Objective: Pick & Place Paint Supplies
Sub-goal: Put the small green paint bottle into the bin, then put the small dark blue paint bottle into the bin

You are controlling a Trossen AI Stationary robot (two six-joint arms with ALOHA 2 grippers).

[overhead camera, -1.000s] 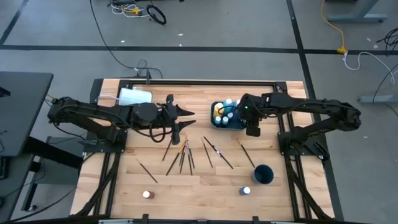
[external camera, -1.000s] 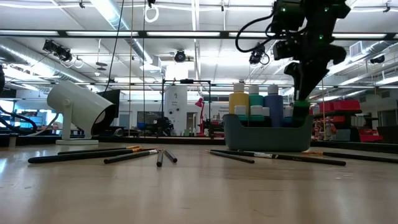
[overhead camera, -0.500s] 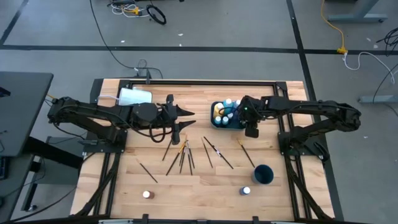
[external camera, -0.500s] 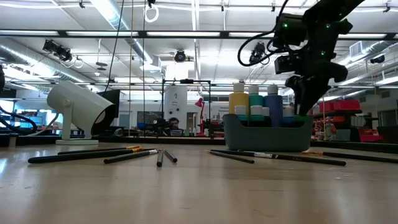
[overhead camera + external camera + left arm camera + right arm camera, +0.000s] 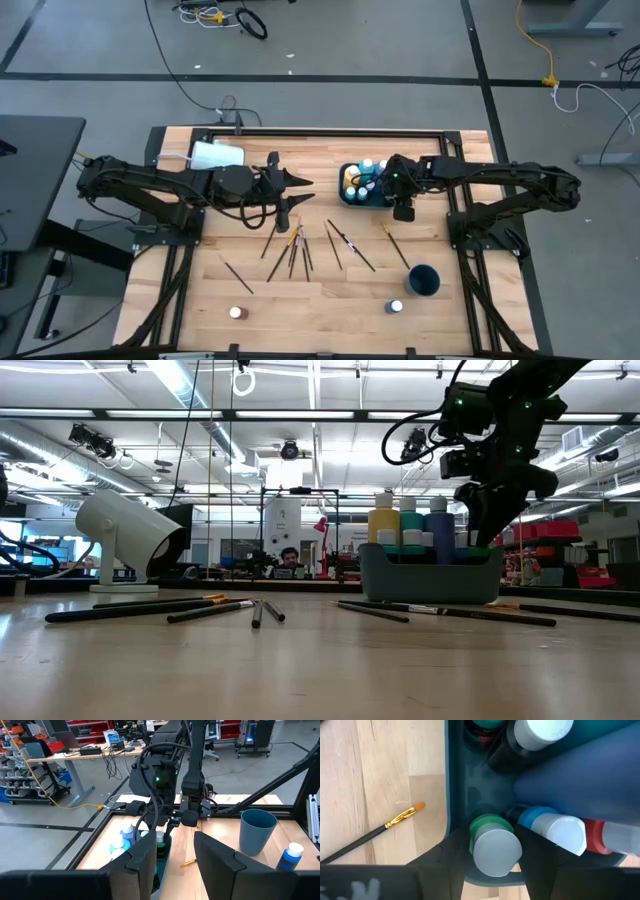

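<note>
The right gripper [image 5: 492, 851] has moved down, jaws now spread around the green bottle [image 5: 492, 845], released into the caddy [image 5: 365, 198].

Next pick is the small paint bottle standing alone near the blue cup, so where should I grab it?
Grip the small blue bottle around its body just under the pale cap, coming straight down from above. It stands upright with bare table around it; the blue cup is its nearest neighbour, so set the fingers crosswise to the cup's direction.
</note>
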